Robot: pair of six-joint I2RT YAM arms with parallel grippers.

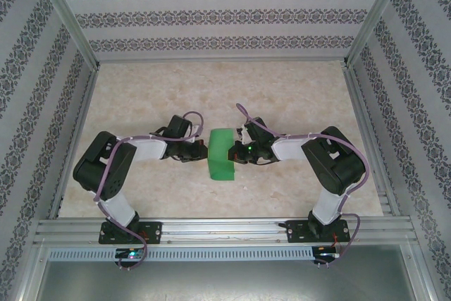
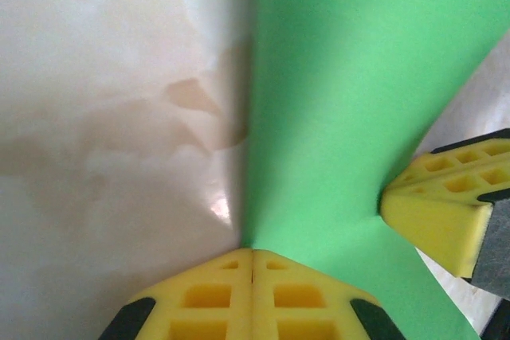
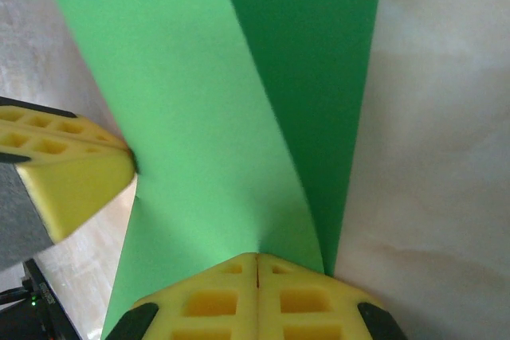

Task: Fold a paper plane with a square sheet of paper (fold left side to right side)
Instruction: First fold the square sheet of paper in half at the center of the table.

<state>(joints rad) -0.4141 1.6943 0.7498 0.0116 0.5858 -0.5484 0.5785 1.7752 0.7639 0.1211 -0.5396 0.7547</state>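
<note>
The square sheet of paper (image 1: 221, 154) is sitting partly folded between the two grippers, a narrow green band in the overhead view. Closer in, the left gripper (image 2: 253, 254) is pinching the paper's edge, fingers pressed together, and the right gripper (image 3: 256, 259) is clamping the opposite side the same way. Its wrist camera is revealing a lighter layer curling over a darker one. The pale marbled surface (image 1: 296, 96) is stretching beyond both grippers.

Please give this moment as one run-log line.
left end effector: shut on green paper | right end effector: shut on green paper | state: bent over
</note>
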